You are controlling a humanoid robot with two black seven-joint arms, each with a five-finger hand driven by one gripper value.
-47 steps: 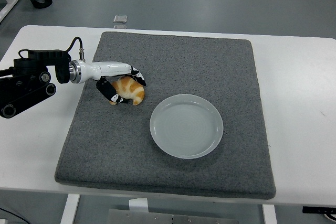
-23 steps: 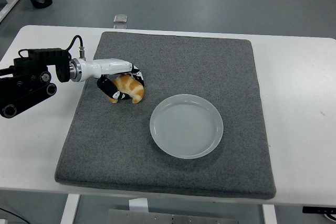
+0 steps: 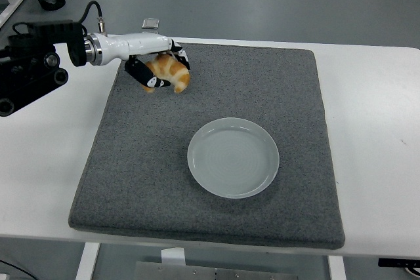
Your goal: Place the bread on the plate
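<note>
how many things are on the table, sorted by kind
bread: 1, held in the left hand above the mat, the croissant
plates: 1, the empty pale plate
mats: 1, the grey mat
total: 3

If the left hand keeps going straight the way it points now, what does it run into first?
Probably nothing. The left hand, shut on the bread, points right along the far part of the grey mat. The plate sits nearer, off that line, though height is unclear.
</note>
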